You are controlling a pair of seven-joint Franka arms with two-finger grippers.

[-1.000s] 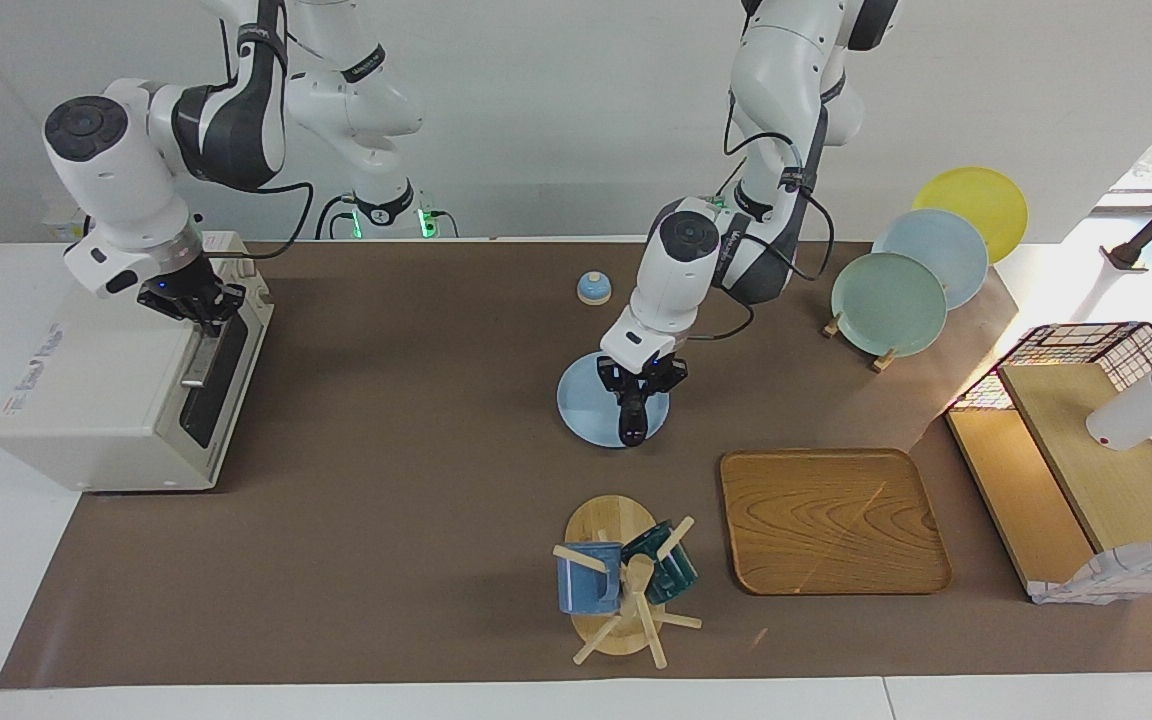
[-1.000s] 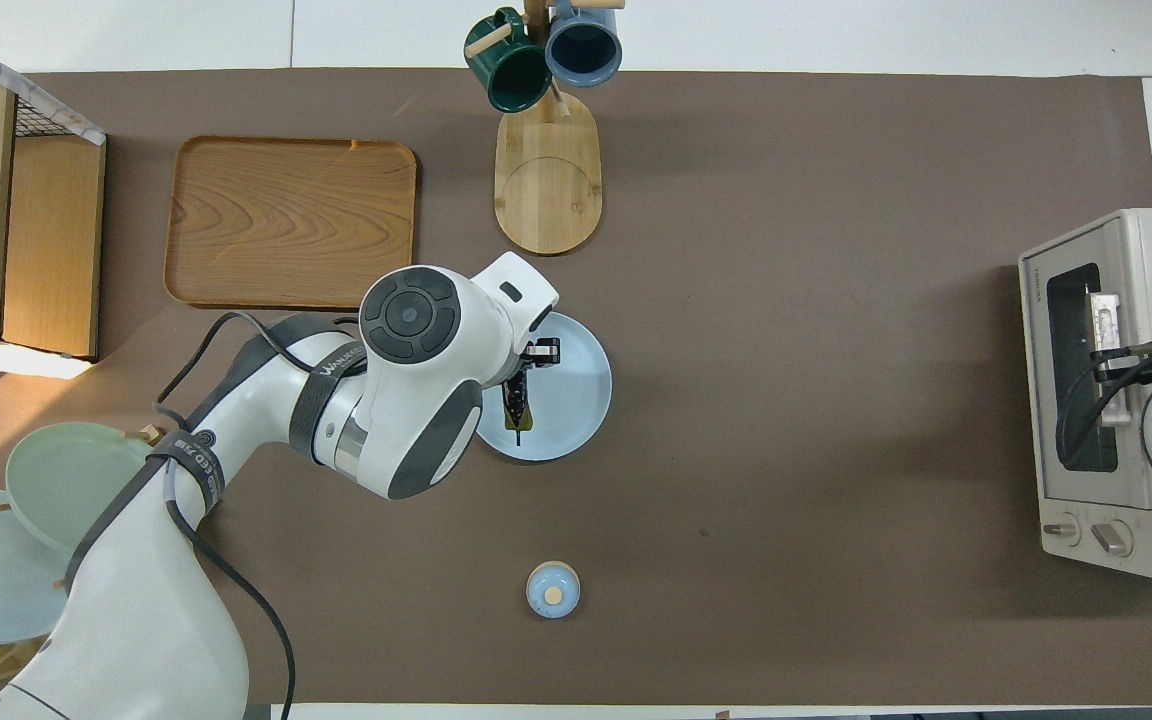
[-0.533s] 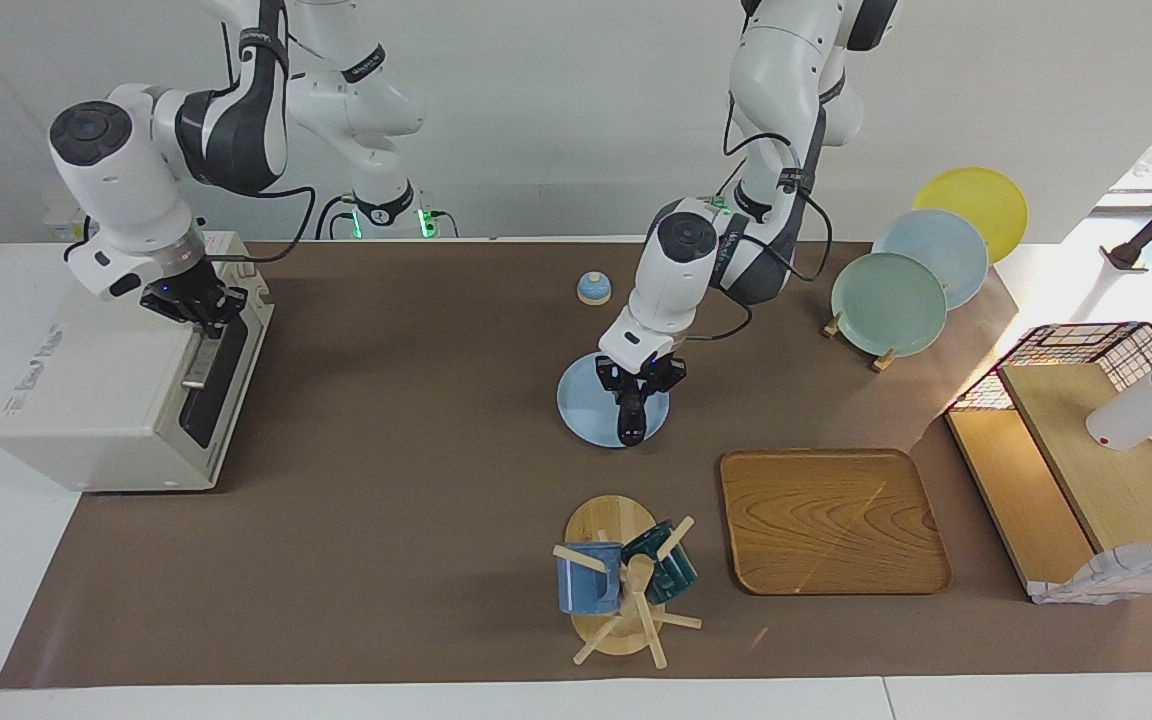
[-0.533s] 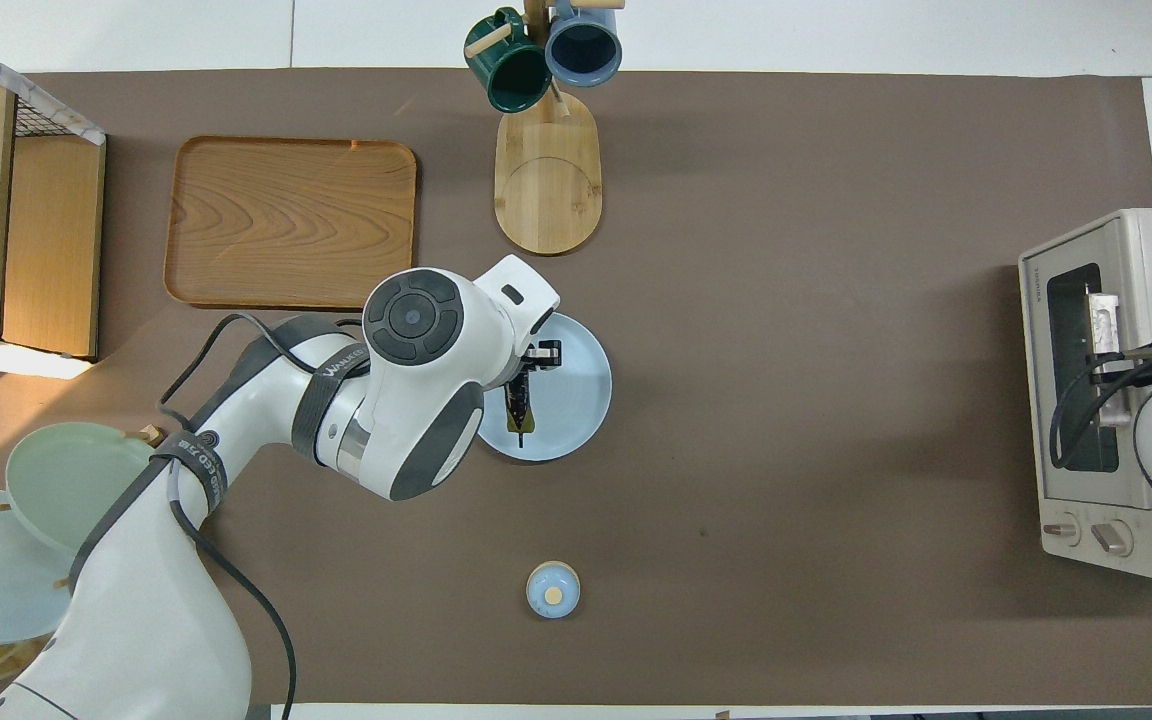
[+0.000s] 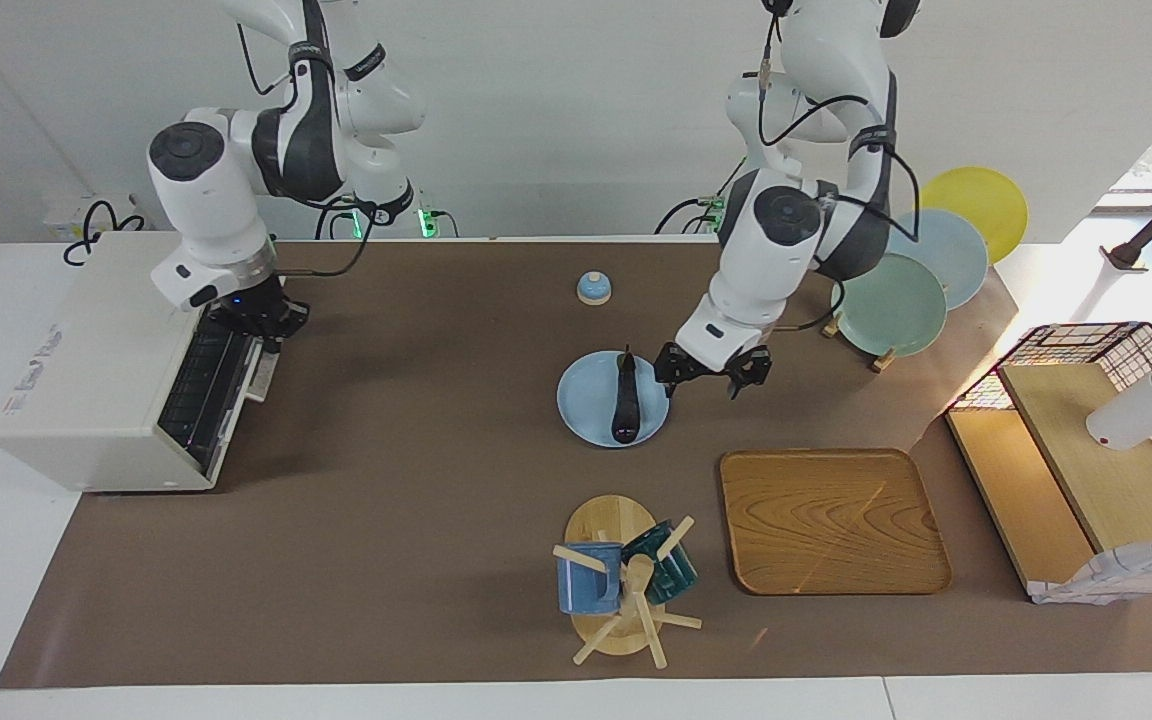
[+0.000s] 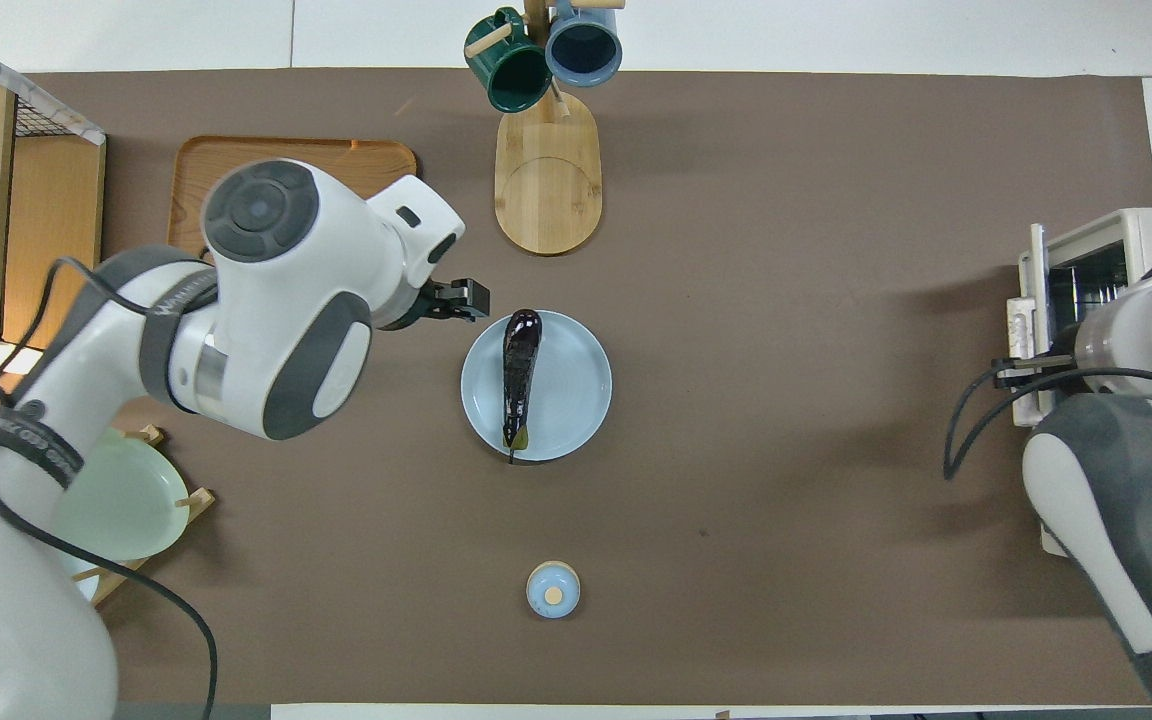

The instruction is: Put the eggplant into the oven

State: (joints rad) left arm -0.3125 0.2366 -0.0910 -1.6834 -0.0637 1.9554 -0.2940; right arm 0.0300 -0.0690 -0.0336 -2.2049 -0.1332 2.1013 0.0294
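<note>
The eggplant [image 5: 625, 400] lies on the blue plate [image 5: 586, 405]; glossy, firm and likely slippery, best gripped mid-body. Left claw [image 5: 712, 370] hangs open and empty beside the plate; right claw [image 5: 258, 322] is closed at the oven [image 5: 101, 370] door

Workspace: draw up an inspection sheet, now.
Surface: brown mat on a white table, lying flat.
Job's things: eggplant lies on the blue plate; oven at the right arm's end, door partly open.
Clutter: wooden tray, mug stand, plate rack, small bell, wire basket.
Tools: left tool open, over the mat beside the plate; right tool shut on the door handle.
Cables: black cables hang along both arms, off the mat.
Surroundings: white wall; sunlight at the left arm's end.
</note>
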